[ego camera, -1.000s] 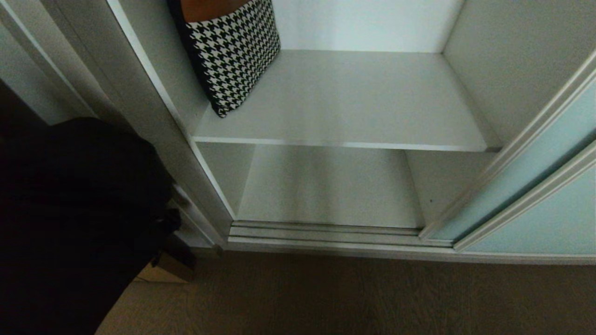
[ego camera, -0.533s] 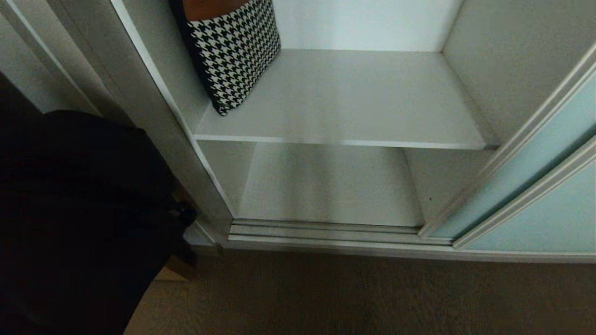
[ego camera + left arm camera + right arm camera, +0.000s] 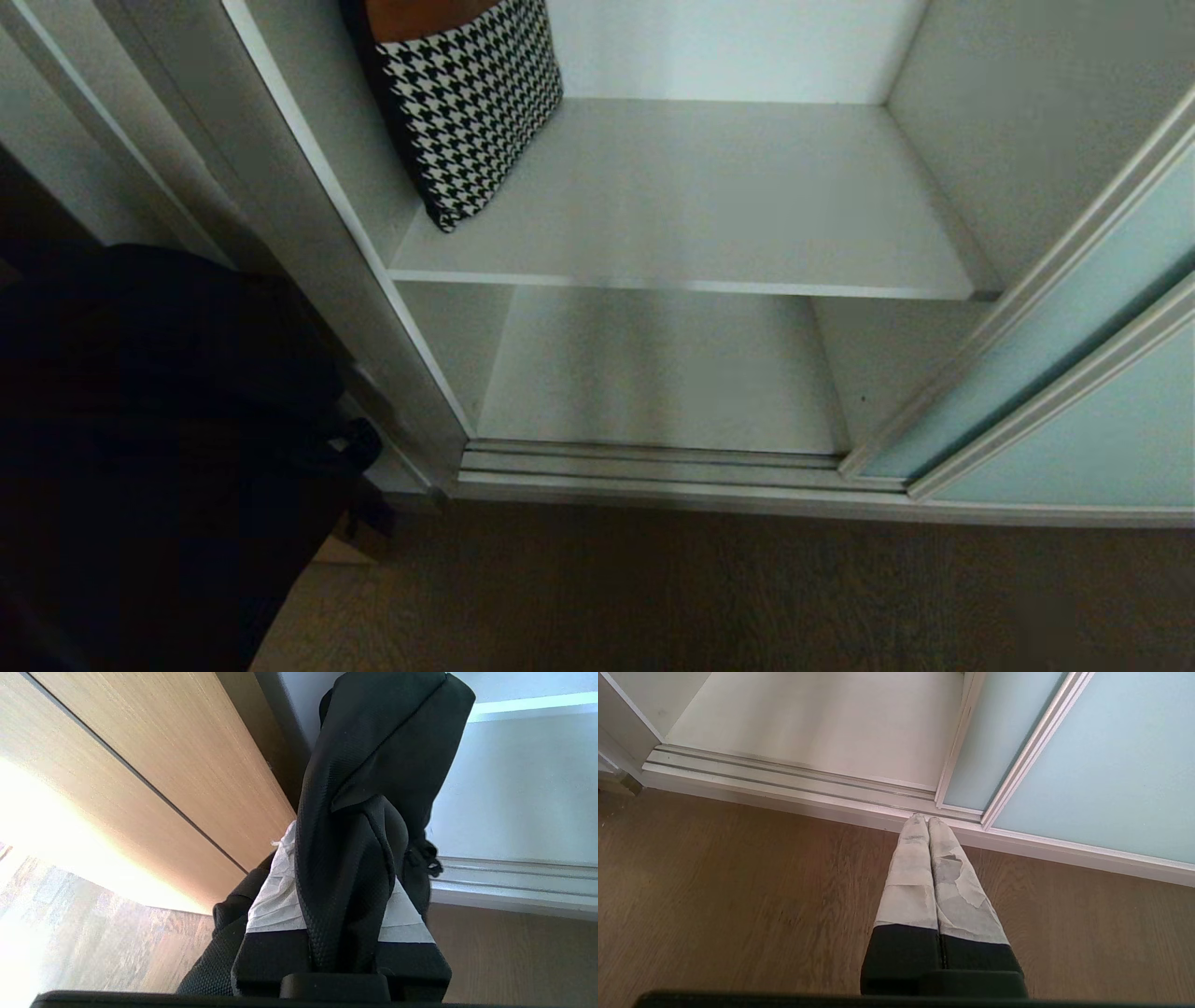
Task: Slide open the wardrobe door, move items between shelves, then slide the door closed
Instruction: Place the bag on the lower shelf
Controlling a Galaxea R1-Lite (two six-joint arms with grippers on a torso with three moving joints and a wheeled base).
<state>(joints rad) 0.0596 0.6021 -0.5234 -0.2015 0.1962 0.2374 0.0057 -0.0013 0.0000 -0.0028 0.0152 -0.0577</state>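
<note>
On the far left I had the black pouch bag (image 3: 373,812) pinched in my left gripper (image 3: 343,910), outside the wardrobe just beside its left side panel (image 3: 280,215), above the wooden floor (image 3: 747,597). It hung in limp folds of textured black fabric with a short cord dangling at one side, so I judged it soft and light, prone to sag and swing; a bunched fold or the strap looked like the sensible place to keep hold, and the weave seemed grippy enough not to slip. Further right, the houndstooth bag (image 3: 467,103) leaned against the inner left wall on the upper shelf (image 3: 709,205), black-and-white check with orange-brown showing at its top; it kept its shape, so I took it to be stiffer, best pinched at the top edge. The lower shelf (image 3: 653,373) lay bare beneath. At the right, the sliding wardrobe door (image 3: 1074,308), frosted pale blue-green in a thin silver frame, stood pushed aside, and my right gripper (image 3: 928,821) hung clenched and empty over the floor near the ribbed track (image 3: 784,784).
</note>
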